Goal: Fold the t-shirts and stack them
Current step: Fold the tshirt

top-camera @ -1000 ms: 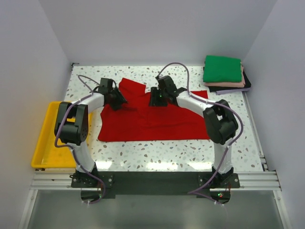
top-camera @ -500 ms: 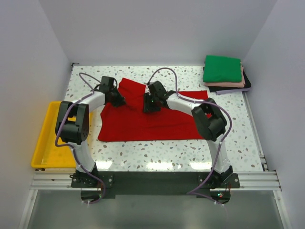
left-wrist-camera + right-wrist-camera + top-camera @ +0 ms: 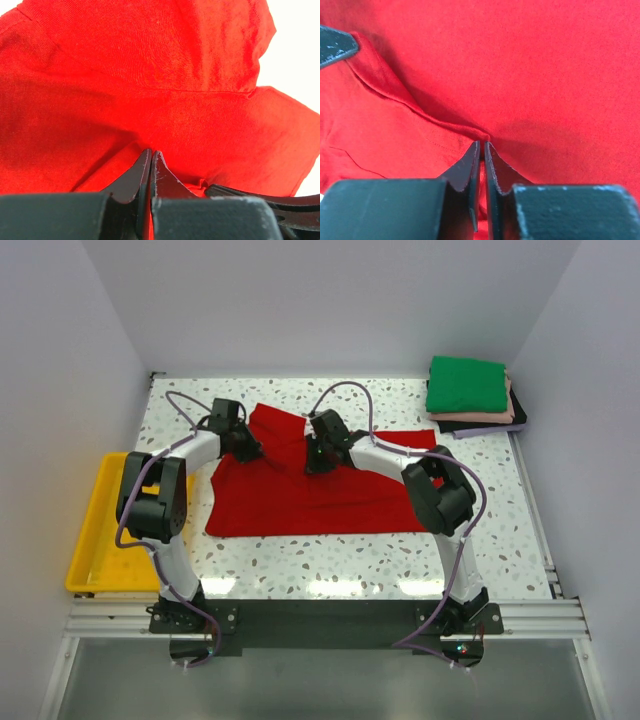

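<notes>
We saw the red t-shirt (image 3: 320,495) spread across the surface (image 3: 480,535) | left end effector (image 3: 151,159) clamped on its far-left cloth | right end effector (image 3: 482,149) clamped on a far-edge fold | folded t-shirts (image 3: 467,386) stacked far right

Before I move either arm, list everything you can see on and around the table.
red t-shirt: one, bright red, spread over the middle of the table, bunched along its far edge.
folded t-shirts: four, stacked at the far right corner; green on top, with pale pink, dark and lavender edges showing beneath.
yellow tray: one, yellow plastic, at the table's left edge beside the left arm.
table: one, white with dark speckles.
cables: two, purple, one looping along each arm.
left gripper: black, shut on the red t-shirt at its far left.
right gripper: black, shut on the red t-shirt near its far middle.
</notes>
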Robot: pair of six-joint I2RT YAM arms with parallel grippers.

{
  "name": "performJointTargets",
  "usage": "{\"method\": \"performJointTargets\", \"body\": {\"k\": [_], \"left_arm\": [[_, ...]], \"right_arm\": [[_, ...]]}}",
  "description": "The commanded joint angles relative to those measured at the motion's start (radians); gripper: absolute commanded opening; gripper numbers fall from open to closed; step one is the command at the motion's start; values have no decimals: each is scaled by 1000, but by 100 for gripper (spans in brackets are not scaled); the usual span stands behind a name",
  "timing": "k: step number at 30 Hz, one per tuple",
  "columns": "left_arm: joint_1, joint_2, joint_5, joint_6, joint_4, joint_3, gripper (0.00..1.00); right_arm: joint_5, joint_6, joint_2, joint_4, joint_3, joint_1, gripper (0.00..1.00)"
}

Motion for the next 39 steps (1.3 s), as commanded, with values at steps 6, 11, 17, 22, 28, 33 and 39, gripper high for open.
{"method": "performJointTargets", "body": {"k": [6,11,17,22,28,33,39], "left_arm": [[-4,-57,-1,27,-6,43,0],[-3,-73,-2,30,-14,42,0],[0,-103,-30,26,-23,33,0],[5,-123,-35,26,-25,22,0],[8,-133,-41,26,-29,10,0],[11,-120,-36,26,-26,4,0],[11,-68,2,52,9,28,0]], "right_arm": [[0,14,-69,61,-3,4,3],[14,0,-103,65,-9,4,1],[9,-27,-125,61,5,3,1],[9,-36,-132,59,5,4,1],[-14,-41,-131,62,6,4,1],[-3,-52,-117,48,14,4,2],[64,-52,-109,21,12,3,2]]}}
